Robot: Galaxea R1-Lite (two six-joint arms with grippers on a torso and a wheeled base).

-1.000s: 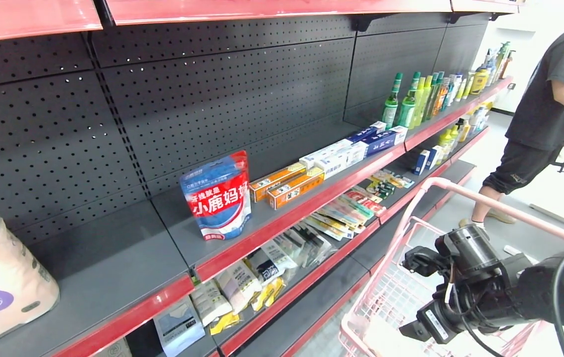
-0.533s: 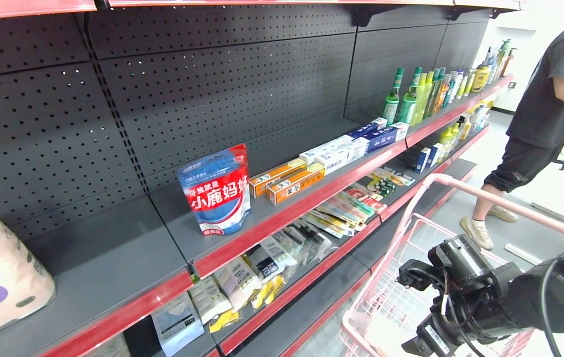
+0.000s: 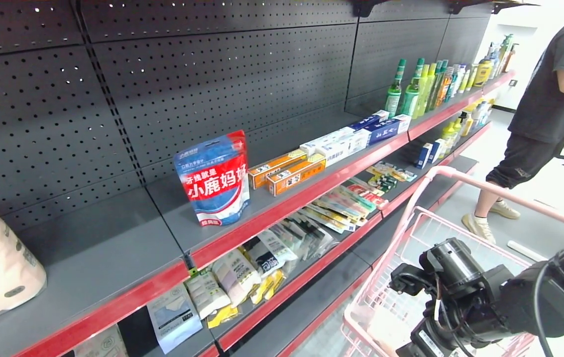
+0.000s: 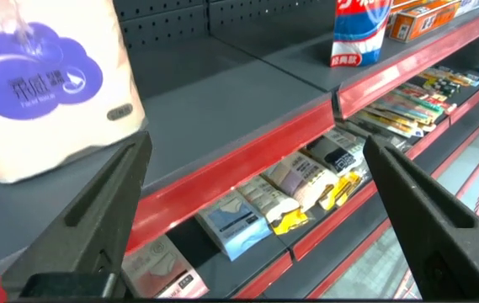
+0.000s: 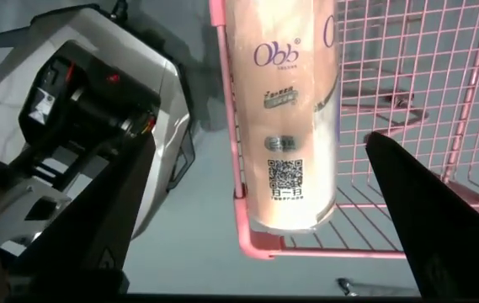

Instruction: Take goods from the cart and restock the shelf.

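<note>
Inside the pink cart sits a peach pack; right pincer spread.

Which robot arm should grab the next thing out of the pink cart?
Right, probably. The right gripper hangs open over the pink cart, just above a peach wrapped pack. The left gripper, also open, faces the shelf near the toilet paper pack, away from the cart.

glossy black right arm, round wrist housing, looping black cables, white label
</note>
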